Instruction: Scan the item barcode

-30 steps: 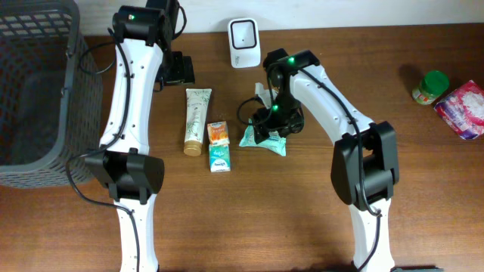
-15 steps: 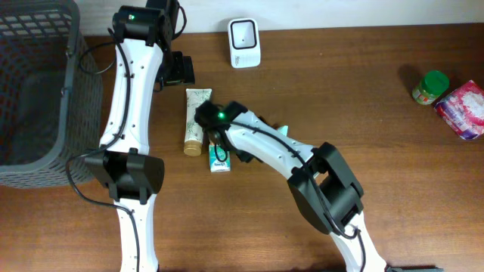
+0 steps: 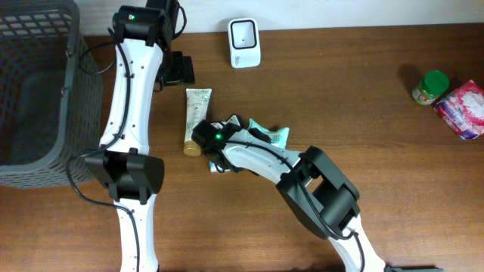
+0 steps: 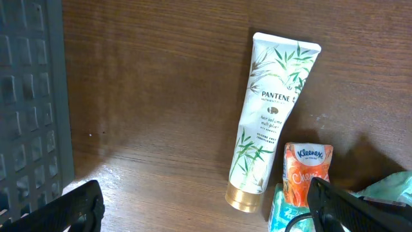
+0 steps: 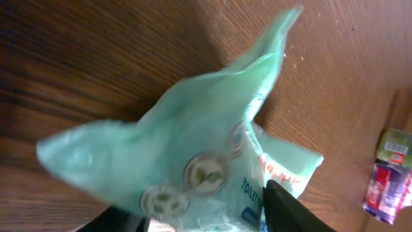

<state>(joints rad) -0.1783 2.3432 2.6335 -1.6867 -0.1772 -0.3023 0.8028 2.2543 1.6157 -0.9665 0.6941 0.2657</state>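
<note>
- Broadly, the wooden desk (image 3: 393, 189) is taking up the whole overhead view, with everything else sitting on it.
- The grey mesh basket (image 3: 83, 83) is standing at the upper left of the frame.
- The right arm (image 3: 261, 159) is reaching from the lower right to the centre. Two dark fingers are showing at the bottom of its wrist view, but I cannot tell whether its jaws are gripping anything.
- The left arm (image 3: 128, 106) is running up the left side beside the basket. Its jaws are standing wide apart with nothing between them, the fingertips (image 4: 74, 206) showing at the bottom corners of its wrist view.
- The Pantene tube (image 3: 195, 117) is lying flat at centre left, cap end toward the bottom of the frame.
- The green packet (image 3: 271, 136) is lying at the centre, just beside the right arm's wrist, and is filling the right wrist view (image 5: 193, 148).
- The white scanner (image 3: 244, 43) is sitting at the top centre, well apart from the packet.
- The pink packet (image 3: 461, 109) is lying at the far right.
- The orange tissue pack (image 4: 308, 171) is lying just beside the tube's cap end.
- The green-lidded jar (image 3: 432, 85) is standing next to the pink packet.
</note>
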